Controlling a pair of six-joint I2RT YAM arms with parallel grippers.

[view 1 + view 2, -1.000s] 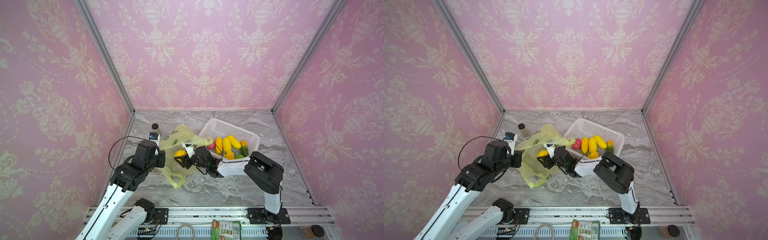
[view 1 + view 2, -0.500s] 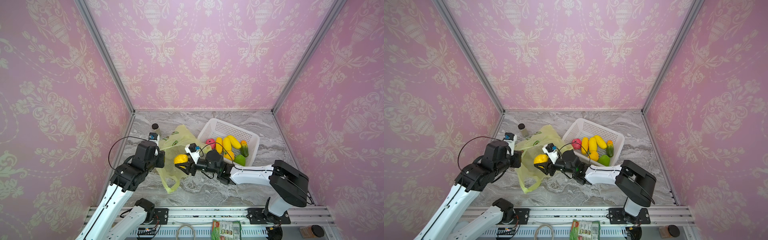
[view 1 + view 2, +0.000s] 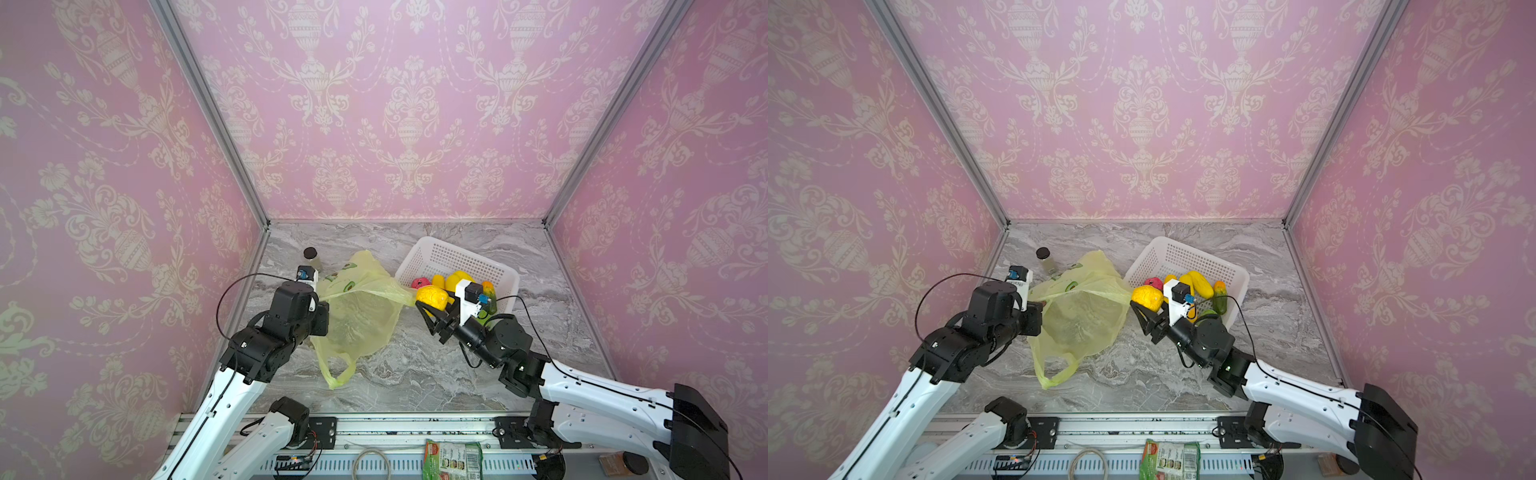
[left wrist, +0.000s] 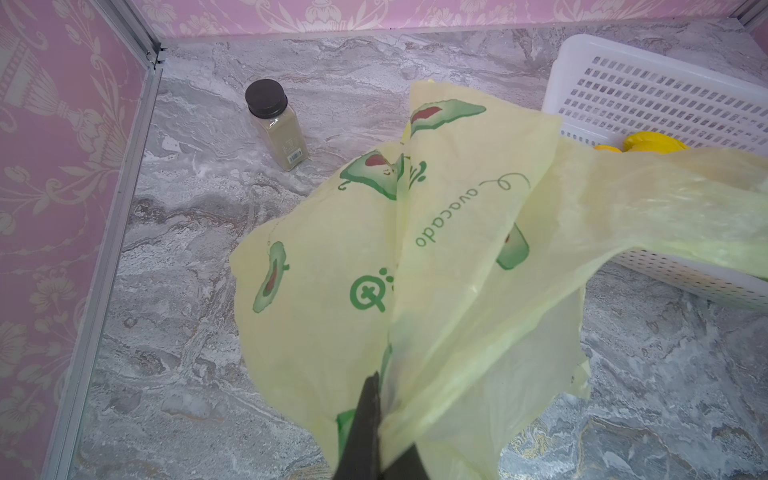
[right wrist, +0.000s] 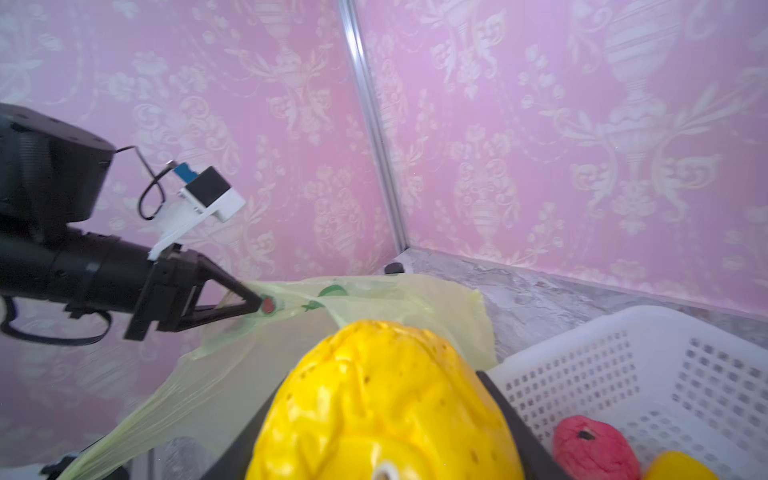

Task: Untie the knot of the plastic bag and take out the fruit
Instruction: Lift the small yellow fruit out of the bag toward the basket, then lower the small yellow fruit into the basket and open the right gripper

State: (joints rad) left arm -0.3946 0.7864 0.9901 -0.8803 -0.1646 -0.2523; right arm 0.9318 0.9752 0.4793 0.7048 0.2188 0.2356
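Both top views: a grey marble table (image 3: 415, 386) carries the scene. The plastic bag (image 3: 357, 320), translucent yellow-green with avocado prints, lies left of centre. Its upper edge is pulled up and taut, its mouth gapes, and one loop handle (image 3: 338, 374) trails loose on the marble towards the front. A white perforated basket (image 3: 461, 257) stands to the right of the bag, near it. The left gripper (image 5: 262, 305) is clenched on the bag's raised edge, its jaws pressed flat together on the film. The right gripper (image 3: 434, 305) grasps a yellow bumpy fruit (image 3: 431, 294), one finger on either side. It holds the fruit clear of the table, between the bag's drawn-out corner and the basket's near rim. Inside the basket rest yellow pieces (image 3: 455, 280), a green-orange piece (image 3: 489, 297) and a pink bumpy ball (image 3: 419, 283). A small dark-capped bottle (image 4: 276, 129) stands upright behind the bag, near the back left corner.
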